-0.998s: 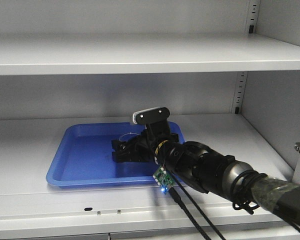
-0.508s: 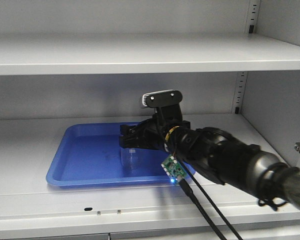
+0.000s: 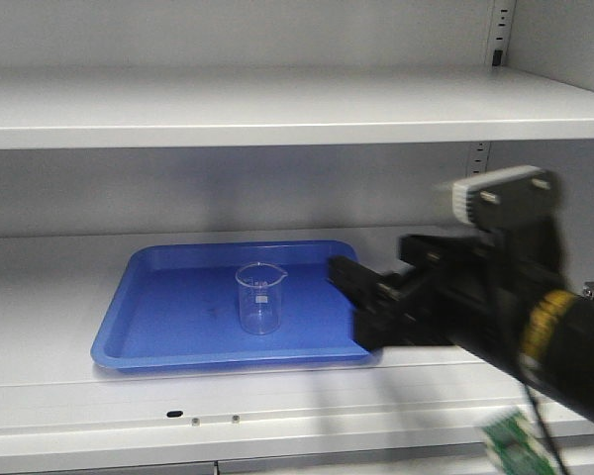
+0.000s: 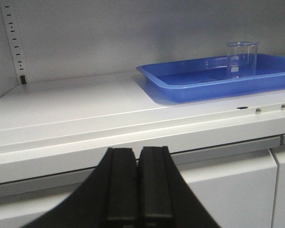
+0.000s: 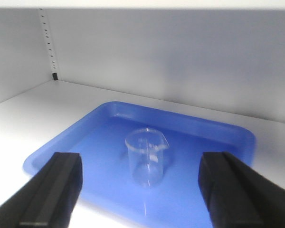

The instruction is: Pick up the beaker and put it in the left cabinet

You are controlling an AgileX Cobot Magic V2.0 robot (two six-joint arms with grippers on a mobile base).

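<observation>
The beaker (image 3: 260,297) stood upright on the blue tray (image 3: 168,317), near the tray's middle, on the lower shelf (image 3: 49,287) of the left cabinet (image 3: 277,104). Nothing touched it. We saw the right tool (image 5: 145,190) spread wide in the right wrist view, its two dark fingers (image 5: 50,192) low at either side of the frame and the beaker in the gap beyond them, clear of both. In the front view that tool sat blurred at the right of the frame, overlapping the tray's right edge. The left tool (image 4: 137,185) was pressed together at the bottom of its own view, outside the cabinet front, with the tray and beaker at the upper right.

We judged the placing done and the step in hand to be drawing the right arm out. To do it well we would pull straight back along the shelf, keep the fingers spread and level, and stay clear of the tray's rim and the shelf above.
</observation>
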